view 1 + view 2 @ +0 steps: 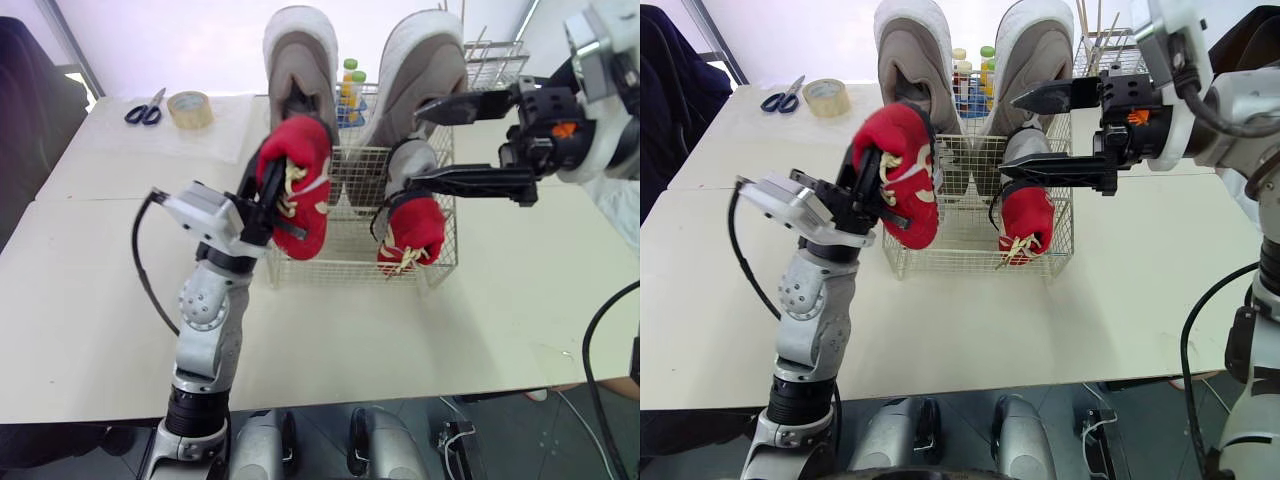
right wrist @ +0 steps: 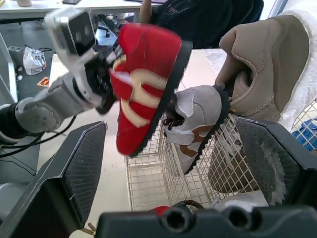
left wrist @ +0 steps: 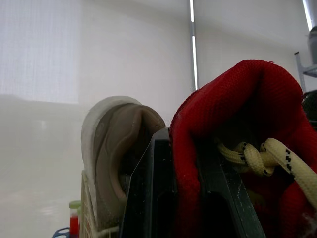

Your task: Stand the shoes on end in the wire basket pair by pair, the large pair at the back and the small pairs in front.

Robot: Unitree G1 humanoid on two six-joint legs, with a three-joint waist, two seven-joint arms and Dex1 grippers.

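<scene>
i read the left gripper (image 1: 278, 200) clamped on a red shoe (image 1: 308, 175), raised at the wire basket's (image 1: 350, 265) front left; right gripper (image 1: 413, 148) fingers apart by its right side.

Two large beige shoes (image 1: 300, 70) stand on end at the wire basket's (image 1: 345, 265) back. A red shoe (image 1: 412, 235) stands toe-down in front, and a second red shoe (image 1: 300, 190) is tilted, aloft.
</scene>
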